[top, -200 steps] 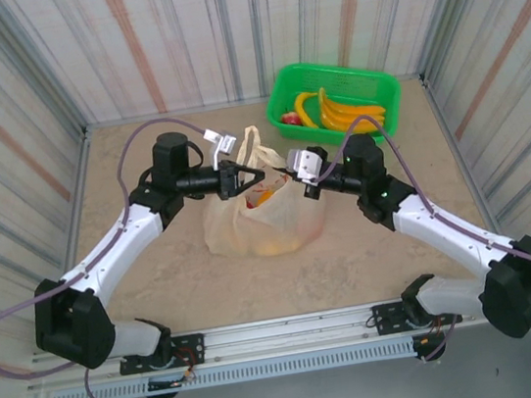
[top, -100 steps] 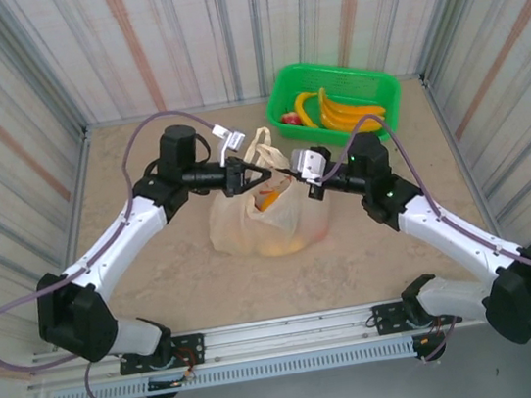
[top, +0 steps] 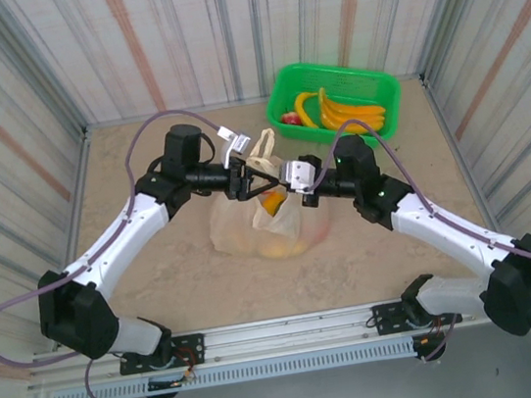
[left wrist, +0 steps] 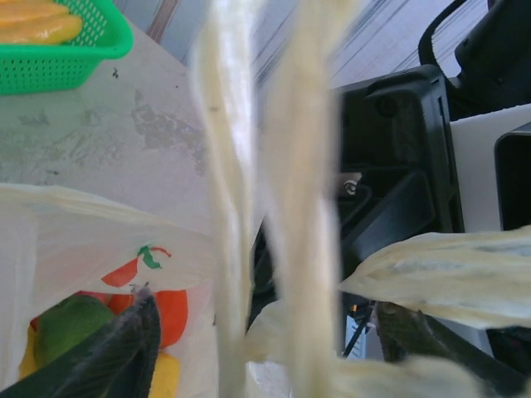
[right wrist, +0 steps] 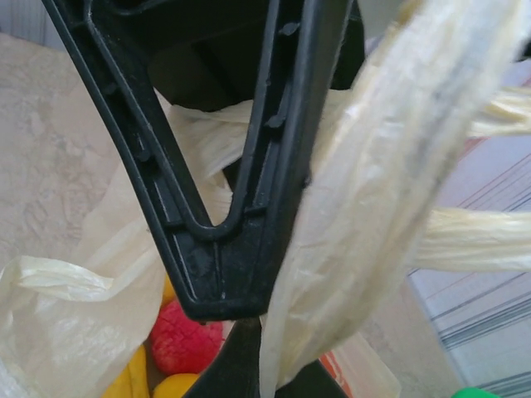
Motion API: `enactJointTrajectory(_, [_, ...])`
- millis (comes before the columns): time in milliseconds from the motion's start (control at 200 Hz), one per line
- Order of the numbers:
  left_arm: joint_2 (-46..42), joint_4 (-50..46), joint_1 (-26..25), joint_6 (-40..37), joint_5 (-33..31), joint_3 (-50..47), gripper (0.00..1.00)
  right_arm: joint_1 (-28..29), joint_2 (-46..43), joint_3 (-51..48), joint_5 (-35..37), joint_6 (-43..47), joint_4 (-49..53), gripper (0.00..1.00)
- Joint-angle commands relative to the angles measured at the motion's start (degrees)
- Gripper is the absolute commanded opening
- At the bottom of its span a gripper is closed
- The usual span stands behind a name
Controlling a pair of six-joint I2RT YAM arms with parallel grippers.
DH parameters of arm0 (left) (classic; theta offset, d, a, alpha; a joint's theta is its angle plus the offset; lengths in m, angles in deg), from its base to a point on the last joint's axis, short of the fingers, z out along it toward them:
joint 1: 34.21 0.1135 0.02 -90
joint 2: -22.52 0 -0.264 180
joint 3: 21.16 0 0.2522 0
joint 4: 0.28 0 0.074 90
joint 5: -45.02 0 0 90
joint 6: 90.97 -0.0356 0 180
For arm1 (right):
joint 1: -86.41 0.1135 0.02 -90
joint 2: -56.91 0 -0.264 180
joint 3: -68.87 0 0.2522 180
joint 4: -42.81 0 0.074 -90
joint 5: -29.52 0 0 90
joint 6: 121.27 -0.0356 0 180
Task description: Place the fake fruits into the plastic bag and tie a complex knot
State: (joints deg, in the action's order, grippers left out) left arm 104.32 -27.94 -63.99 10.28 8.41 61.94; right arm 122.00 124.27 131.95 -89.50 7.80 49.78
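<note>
The plastic bag (top: 267, 226) sits mid-table with fake fruits (top: 268, 202) inside; red and yellow ones (right wrist: 187, 340) show through its mouth, and a green one (left wrist: 70, 323) does too. One loop handle (top: 260, 146) stands up behind the grippers. My left gripper (top: 243, 180) is open, with two pale handle strips (left wrist: 303, 207) hanging between its fingers (left wrist: 133, 336). My right gripper (top: 287, 178) meets it from the right, shut on a bunched handle strip (right wrist: 357, 215). A left finger (right wrist: 241, 166) crosses the right wrist view. Whether the strips form a knot I cannot tell.
A green basket (top: 336, 100) stands at the back right with yellow bananas (top: 332, 110) and a red fruit in it. Striped walls close the table on three sides. Bare tabletop (top: 157, 274) lies left and in front of the bag.
My left gripper has opened and let go of the handle strip. My right gripper has moved left, close up to the left one. The bag has drawn in a little.
</note>
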Motion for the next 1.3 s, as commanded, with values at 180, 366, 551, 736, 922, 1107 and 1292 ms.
enactJointTrajectory(180, [-2.42, -0.96, -1.09, -2.7, -0.06, 0.46, 0.74, 1.49, 1.36, 1.59, 6.98, 1.62, 0.55, 0.0])
enactJointTrajectory(366, [-1.67, -0.57, -1.68, -1.51, -2.04, 0.89, 0.74, 2.7, 1.91, 1.92, 7.2, 2.13, 0.46, 0.0])
enactJointTrajectory(551, [-1.51, 1.83, -2.49, 0.29, -6.08, 0.64, 0.72, 4.89, 3.11, 2.45, 9.59, 2.82, 0.05, 0.0])
enactJointTrajectory(736, [-1.54, 3.0, -3.15, -0.52, -6.16, -0.46, 0.47, 5.24, 3.14, 2.63, 10.49, 2.77, 0.11, 0.0])
enactJointTrajectory(922, [-3.7, 6.14, -3.16, -2.69, -4.8, -2.76, 0.04, 4.9, 2.49, 2.62, 11.62, 0.99, 0.63, 0.0])
enactJointTrajectory(1107, [-6.92, 11.36, -3.15, -5.2, -6.91, -6.32, 0.0, 1.96, -4.67, 1.2, 2.46, -6.92, 2.04, 0.41])
enactJointTrajectory(1292, [-7.89, 12.66, -3.59, -8.13, -8.3, -8.08, 0.0, -3.16, -10.32, 3.19, -5.06, -24.82, 0.29, 0.57])
